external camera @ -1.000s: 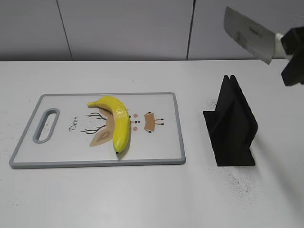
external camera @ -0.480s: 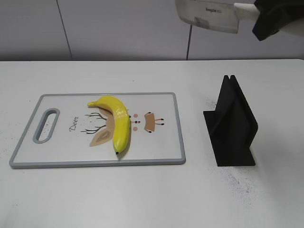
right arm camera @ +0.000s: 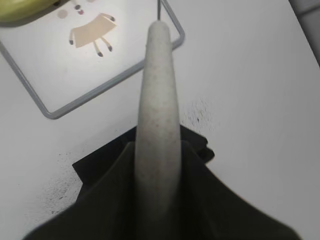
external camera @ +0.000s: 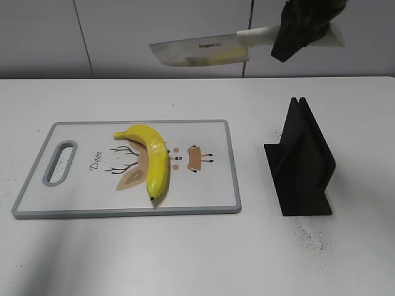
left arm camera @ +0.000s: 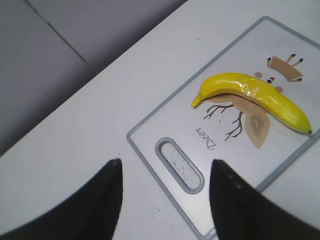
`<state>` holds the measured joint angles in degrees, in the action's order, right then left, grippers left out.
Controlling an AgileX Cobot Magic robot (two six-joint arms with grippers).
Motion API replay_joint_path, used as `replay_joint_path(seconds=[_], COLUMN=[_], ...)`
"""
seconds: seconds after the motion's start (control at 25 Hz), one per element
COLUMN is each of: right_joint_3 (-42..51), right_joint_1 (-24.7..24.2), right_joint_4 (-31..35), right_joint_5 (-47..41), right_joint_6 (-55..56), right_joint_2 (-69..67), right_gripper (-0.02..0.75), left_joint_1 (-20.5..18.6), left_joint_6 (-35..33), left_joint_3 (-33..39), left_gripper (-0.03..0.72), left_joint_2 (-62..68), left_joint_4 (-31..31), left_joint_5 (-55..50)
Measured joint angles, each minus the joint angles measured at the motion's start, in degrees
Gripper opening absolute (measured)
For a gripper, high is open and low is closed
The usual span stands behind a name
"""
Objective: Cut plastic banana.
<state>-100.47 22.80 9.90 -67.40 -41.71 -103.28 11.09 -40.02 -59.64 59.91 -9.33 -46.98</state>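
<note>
A yellow plastic banana (external camera: 151, 155) lies on a white cutting board (external camera: 210, 191) with a grey rim; it also shows in the left wrist view (left arm camera: 255, 95). My right gripper (external camera: 302, 28) is shut on the pale handle (right arm camera: 157, 110) of a cleaver (external camera: 200, 50). It holds the cleaver high in the air, blade pointing left, above the board's far right part. My left gripper (left arm camera: 165, 170) is open and empty, hovering off to the left of the board. It is out of the exterior view.
A black knife stand (external camera: 301, 161) sits on the white table right of the board, also under my right gripper (right arm camera: 100, 160). A grey wall rises behind the table.
My right gripper has carried the cleaver from the far right leftward, and the blade has turned to point left, roughly level. The banana and board have not moved.
</note>
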Motion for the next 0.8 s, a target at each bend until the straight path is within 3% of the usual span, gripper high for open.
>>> replay_joint_path(seconds=[0.24, 0.4, 0.8], right_joint_3=[-3.53, -5.15, -5.89], right_joint_1=[0.00, 0.00, 0.10], right_joint_4=[6.88, 11.22, 18.77], right_joint_5=[0.00, 0.14, 0.19], right_joint_6=[-14.42, -21.38, -33.79], right_joint_2=[-5.77, -9.85, -14.97], right_gripper=[0.162, 0.162, 0.162], left_joint_1=[0.06, 2.74, 9.71], left_joint_6=[-16.53, -27.67, -32.78], left_joint_3=[-8.58, -11.60, -17.02], left_gripper=[0.530, 0.529, 0.524], left_joint_2=[14.17, 20.91, 33.67], left_joint_4=[-5.21, -9.58, -8.87], left_joint_5=[-0.48, -1.32, -0.41])
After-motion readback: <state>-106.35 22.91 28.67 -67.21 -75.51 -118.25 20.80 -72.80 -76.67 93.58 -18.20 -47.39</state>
